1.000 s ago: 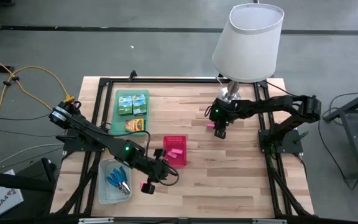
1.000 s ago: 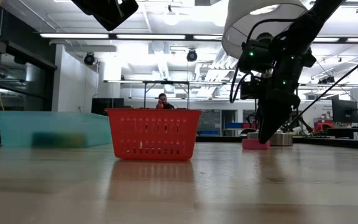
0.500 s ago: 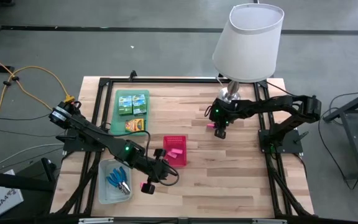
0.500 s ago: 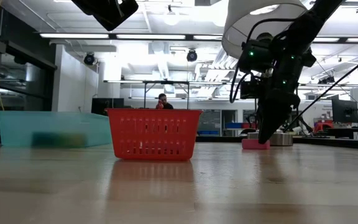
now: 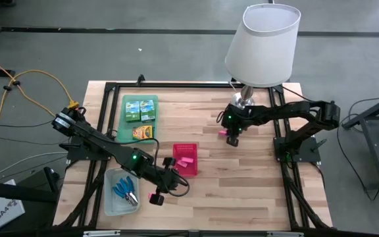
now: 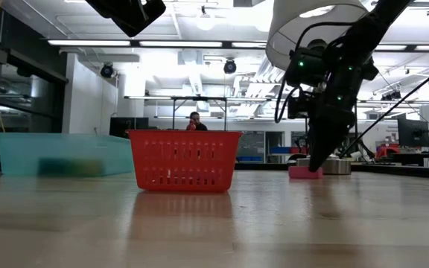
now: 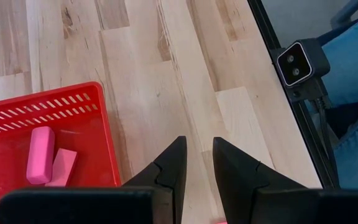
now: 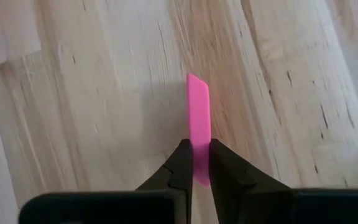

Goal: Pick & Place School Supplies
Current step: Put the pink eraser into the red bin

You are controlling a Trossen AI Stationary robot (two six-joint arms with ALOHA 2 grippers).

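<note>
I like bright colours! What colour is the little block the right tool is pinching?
Pink. The block shows best in the right wrist view.

The whole pale wooden table (image 5: 242, 171) is seen from straight overhead. It is viewed level from its surface in the low view, facing the room. Close downward views of the planks are given by the wrist cameras. The red mesh plastic basket (image 6: 184, 159) is shared by the overhead, low and left wrist views.

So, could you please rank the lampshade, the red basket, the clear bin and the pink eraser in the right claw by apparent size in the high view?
1. Lampshade, though it sits nearer the camera
2. Clear bin
3. Red basket
4. Pink eraser pinched in the right claw
</note>
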